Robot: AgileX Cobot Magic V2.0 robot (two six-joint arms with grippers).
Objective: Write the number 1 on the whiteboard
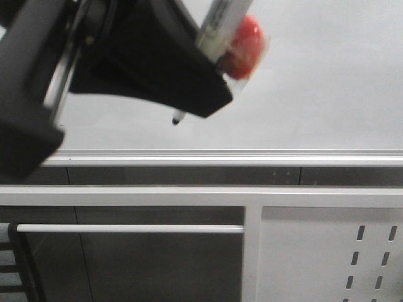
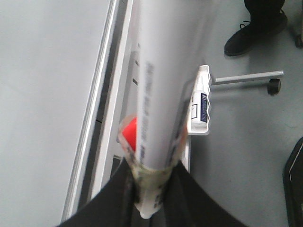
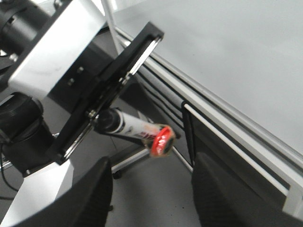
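The whiteboard fills the back of the front view, with its silver edge rail along the bottom. No number 1 is in view on it. My left gripper is shut on a white marker pen with a red taped end. The pen's black tip hangs just above the rail; I cannot tell whether it touches the board. In the left wrist view the pen barrel rises from the gripper beside the board. My right gripper is open and empty, looking at the left arm's pen and the board.
Below the board run a silver rail, a white frame bar and a white perforated panel. A white tray holding a bottle-like item hangs on the frame. A person's black shoe and a caster leg are on the floor.
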